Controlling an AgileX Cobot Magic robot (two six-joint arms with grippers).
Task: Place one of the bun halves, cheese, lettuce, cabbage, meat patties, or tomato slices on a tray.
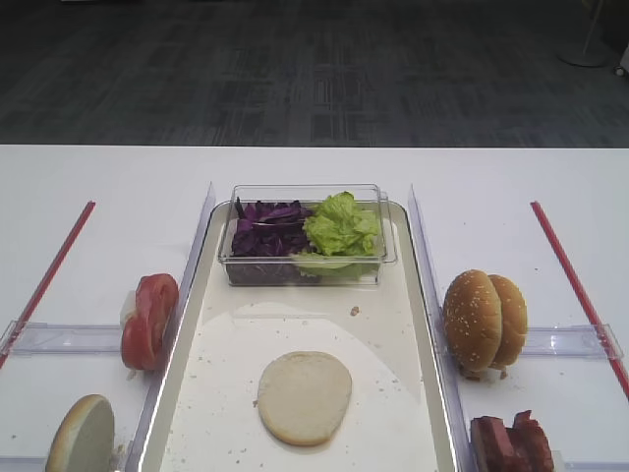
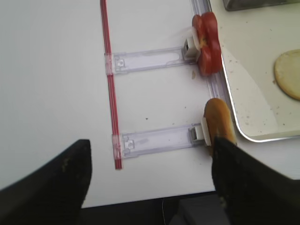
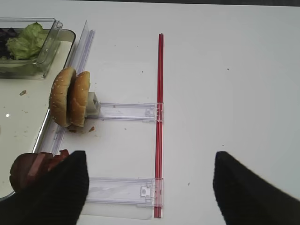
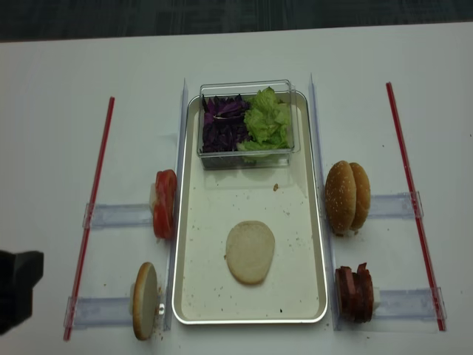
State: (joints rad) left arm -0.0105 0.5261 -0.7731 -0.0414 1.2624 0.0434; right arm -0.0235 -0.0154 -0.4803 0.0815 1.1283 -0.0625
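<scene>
A pale bun half lies flat on the silvery tray. Another bun half stands on edge left of the tray, close to the right finger of my left gripper, which is open and holds nothing. Tomato slices stand on edge by the tray's left rim. Purple cabbage and lettuce fill a clear box on the tray's far end. Meat patties sit beside the left finger of my right gripper, also open and bare. No cheese is in view.
Two sesame-seeded buns stand on edge right of the tray. Clear plastic rails and red strips lie on the white table at both sides. The table's near edge shows under the left gripper.
</scene>
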